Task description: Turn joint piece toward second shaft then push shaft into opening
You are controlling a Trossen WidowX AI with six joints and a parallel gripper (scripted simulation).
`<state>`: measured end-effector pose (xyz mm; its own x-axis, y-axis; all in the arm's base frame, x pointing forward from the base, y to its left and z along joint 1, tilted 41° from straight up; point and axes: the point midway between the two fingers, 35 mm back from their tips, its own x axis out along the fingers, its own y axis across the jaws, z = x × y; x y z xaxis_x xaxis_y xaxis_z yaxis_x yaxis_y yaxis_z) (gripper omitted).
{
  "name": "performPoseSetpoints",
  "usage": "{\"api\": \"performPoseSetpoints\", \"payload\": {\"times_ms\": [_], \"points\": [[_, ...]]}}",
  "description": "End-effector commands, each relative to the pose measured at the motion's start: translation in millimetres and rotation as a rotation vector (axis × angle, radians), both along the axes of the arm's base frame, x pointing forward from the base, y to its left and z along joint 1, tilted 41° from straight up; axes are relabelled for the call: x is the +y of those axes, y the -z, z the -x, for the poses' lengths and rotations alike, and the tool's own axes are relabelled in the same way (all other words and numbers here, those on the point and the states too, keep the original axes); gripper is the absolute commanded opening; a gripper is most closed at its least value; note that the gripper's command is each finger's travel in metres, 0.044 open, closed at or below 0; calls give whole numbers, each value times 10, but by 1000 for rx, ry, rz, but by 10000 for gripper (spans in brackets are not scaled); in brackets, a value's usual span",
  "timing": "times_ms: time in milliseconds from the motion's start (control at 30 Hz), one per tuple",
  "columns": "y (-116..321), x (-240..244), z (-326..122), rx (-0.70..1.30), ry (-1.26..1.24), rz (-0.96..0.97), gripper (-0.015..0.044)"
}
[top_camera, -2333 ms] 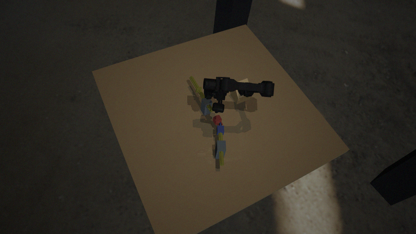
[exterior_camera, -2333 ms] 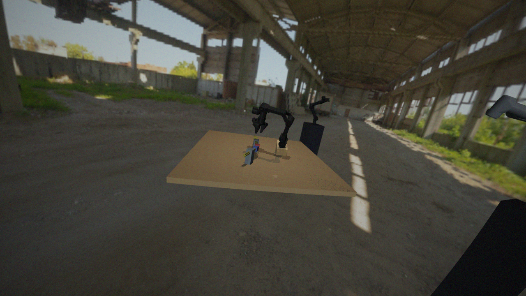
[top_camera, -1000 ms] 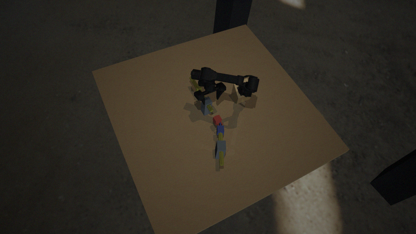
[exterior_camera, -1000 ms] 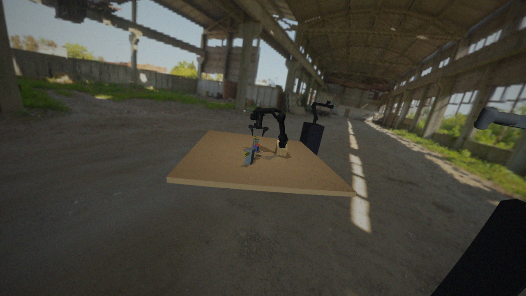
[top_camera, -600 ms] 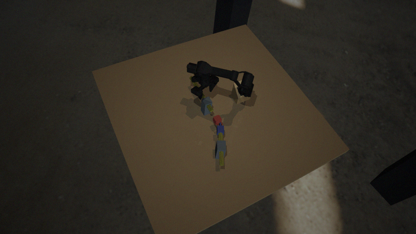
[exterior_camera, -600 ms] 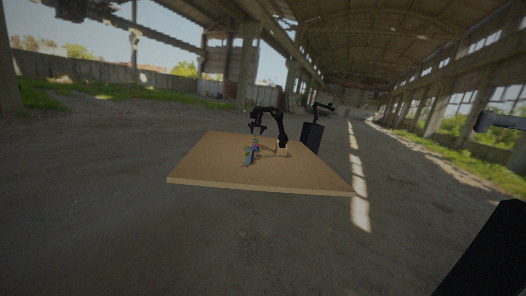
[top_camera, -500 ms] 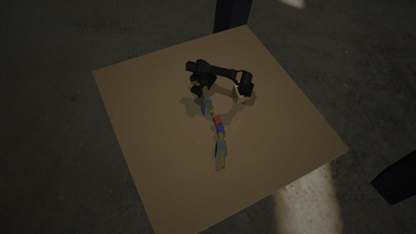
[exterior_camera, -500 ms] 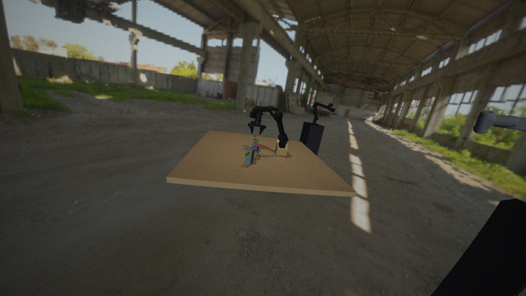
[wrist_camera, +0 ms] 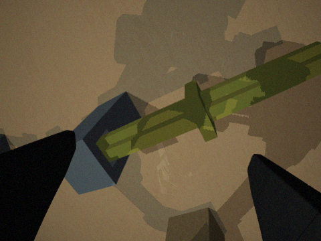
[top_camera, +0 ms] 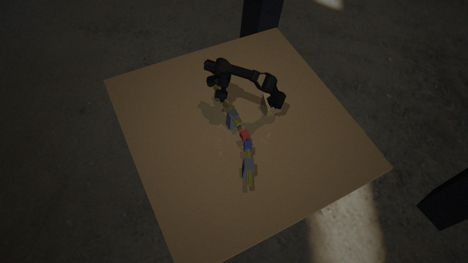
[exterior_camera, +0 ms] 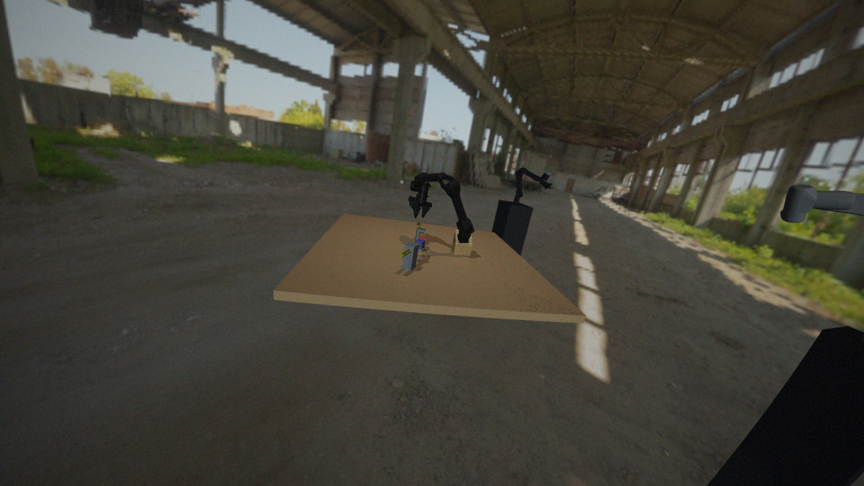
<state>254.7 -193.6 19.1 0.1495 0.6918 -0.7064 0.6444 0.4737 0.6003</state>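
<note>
Gripper [top_camera: 218, 88] [exterior_camera: 420, 215] [wrist_camera: 164, 152] at far left in the top view, and the pincer is released, fingers spread wide with nothing between them! It hangs above the second shaft [top_camera: 225, 104] [wrist_camera: 227, 100], leaving room to come down around it, surely for the push. On that shaft sits a cross-piece [wrist_camera: 200, 110], standing out to the sides; that looks like a handy shoulder to push against.

Rightward to the second block [top_camera: 231, 119] [exterior_camera: 420, 231] [wrist_camera: 91, 167], carrying the shaft through its bore, so travel should be guided along one line. Out pokes the near end, short of the red joint piece [top_camera: 244, 134] [exterior_camera: 422, 238], a gap between them. The piece is angled toward the shaft, which suggests the turning is done, though its opening is too small here to confirm.

Next, the blue part [top_camera: 248, 146] [exterior_camera: 420, 244] backs it up at the hinges, on the first shaft [top_camera: 249, 178] [exterior_camera: 406, 253], held by the first block [top_camera: 248, 166] [exterior_camera: 410, 256] as an anchor. Farthest right, the arm's base [top_camera: 268, 111] [exterior_camera: 462, 248] stands off to the side, leaving the shaft line unobstructed.
</note>
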Motion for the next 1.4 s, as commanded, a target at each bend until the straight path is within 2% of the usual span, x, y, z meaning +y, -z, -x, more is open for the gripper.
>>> {"api": "performPoseSetpoints", "payload": {"times_ms": [0,467,667,1367], "points": [[143,-160,37,-84,-97,44,440],[587,-632,219,-356,-449,173,440],[608,-653,229,-368,-466,178,440],[855,-491,192,47,48,94,440]]}}
